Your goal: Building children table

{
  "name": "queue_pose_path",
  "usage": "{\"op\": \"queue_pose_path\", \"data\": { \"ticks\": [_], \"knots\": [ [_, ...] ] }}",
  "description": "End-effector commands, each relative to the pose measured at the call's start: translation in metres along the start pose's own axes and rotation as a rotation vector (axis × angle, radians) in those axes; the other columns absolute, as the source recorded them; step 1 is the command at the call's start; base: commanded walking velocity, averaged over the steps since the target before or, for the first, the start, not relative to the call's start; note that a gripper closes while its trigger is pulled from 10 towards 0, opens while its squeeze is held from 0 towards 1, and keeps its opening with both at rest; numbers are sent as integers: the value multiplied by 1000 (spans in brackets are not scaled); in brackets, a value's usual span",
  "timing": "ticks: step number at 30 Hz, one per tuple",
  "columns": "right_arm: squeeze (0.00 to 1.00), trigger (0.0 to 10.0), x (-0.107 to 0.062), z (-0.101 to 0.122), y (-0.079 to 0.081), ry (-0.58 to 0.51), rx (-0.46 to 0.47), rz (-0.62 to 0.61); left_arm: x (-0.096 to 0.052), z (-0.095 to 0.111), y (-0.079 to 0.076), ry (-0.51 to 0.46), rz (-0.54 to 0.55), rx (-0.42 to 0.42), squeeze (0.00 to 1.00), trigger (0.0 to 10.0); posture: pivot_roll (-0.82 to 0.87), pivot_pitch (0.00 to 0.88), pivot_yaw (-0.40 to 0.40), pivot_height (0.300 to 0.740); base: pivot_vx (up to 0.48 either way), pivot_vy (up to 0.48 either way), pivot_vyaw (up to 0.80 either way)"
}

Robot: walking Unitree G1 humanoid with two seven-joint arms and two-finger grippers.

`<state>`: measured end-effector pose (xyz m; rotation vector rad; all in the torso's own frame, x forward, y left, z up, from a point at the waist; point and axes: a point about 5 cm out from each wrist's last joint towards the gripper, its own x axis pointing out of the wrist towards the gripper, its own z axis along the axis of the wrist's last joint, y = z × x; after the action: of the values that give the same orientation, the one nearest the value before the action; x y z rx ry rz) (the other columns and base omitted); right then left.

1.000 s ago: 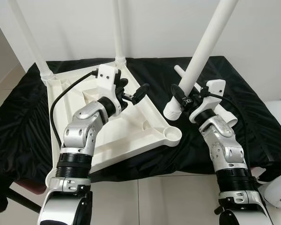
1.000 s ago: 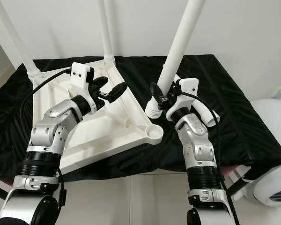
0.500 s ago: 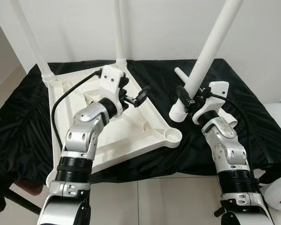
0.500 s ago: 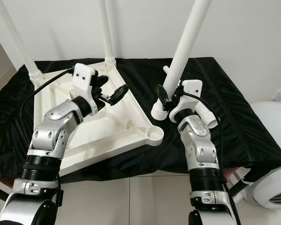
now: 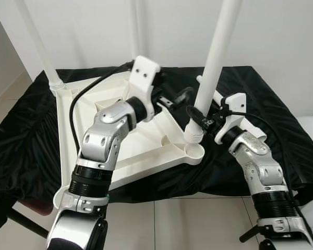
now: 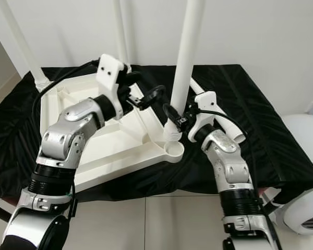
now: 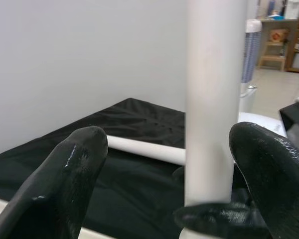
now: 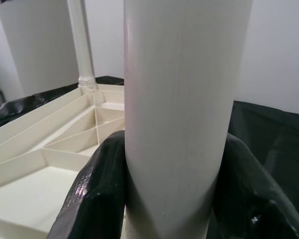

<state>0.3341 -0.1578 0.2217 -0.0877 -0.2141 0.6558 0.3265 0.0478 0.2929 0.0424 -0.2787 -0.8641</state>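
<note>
Since a second ago your right gripper [image 5: 198, 117] has swung the white table leg [image 5: 214, 57] from a slant to nearly upright, its threaded end now just above the corner socket [image 5: 193, 151] of the upturned white tabletop [image 5: 88, 112]; your left gripper [image 5: 173, 98] has reached forward beside that leg.

The black cloth [image 5: 281, 125] covers the whole work surface under the tabletop, against a plain white wall [image 5: 292, 31], with pale floor tiles [image 5: 198, 224] below. Two legs already stand in the far corners: one at the left [image 5: 39, 47], one at the middle [image 5: 137, 28]. A spare leg [image 6: 227, 125] lies on the cloth behind your right arm.

The right fingers [image 8: 97, 194] are clenched round the leg. The left fingers [image 7: 70, 169] are spread apart, with the leg beyond their tips, untouched.
</note>
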Motion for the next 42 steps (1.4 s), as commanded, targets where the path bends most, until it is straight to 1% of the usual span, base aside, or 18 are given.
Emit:
{"op": "queue_pose_path", "data": {
  "ticks": [1,3,7,9,12,14,18,26,30,38,39,42],
  "knots": [
    [0,10000,2,4,3,1,-15,64,1,3,-8,7,-102,-5,0,10000,-44,19,24,740,0,0,0],
    [0,10000,2,6,3,13,-33,107,3,6,-10,11,-129,-23,0,10000,-49,22,29,740,0,0,0],
    [0,10000,2,6,2,18,-38,123,3,7,-11,16,-136,-30,0,10000,-49,22,29,740,0,0,0],
    [0,10000,4,9,3,13,-59,154,5,11,-11,18,-160,-48,0,10000,-51,21,31,740,0,0,0],
    [0,10000,6,13,5,7,-80,191,8,19,-11,5,-196,-126,0,10000,-57,19,32,740,0,0,0],
    [0,10000,6,14,5,7,-85,196,9,21,-11,0,-205,-141,0,10000,-57,19,32,740,0,0,0],
    [0,10000,8,15,5,10,-100,214,14,32,-11,-30,-237,-224,0,10000,-56,21,33,740,0,0,0],
    [0,10000,10,15,9,5,-100,223,19,37,-8,-43,-236,-246,0,10000,-59,25,37,740,0,0,0],
    [0,10000,10,14,11,3,-100,235,21,38,-11,-39,-247,-265,0,10000,-62,29,38,740,0,0,0],
    [0,10000,10,15,13,-2,-100,243,23,40,-11,-38,-250,-274,0,10000,-63,33,41,740,0,0,0],
    [0,10000,10,16,13,-3,-101,242,24,40,-11,-39,-250,-282,0,0,-64,37,41,740,0,0,0],
    [0,10000,10,16,13,-4,-103,243,24,40,-11,-42,-254,-291,0,0,-64,38,41,740,0,0,0]
  ]
}}
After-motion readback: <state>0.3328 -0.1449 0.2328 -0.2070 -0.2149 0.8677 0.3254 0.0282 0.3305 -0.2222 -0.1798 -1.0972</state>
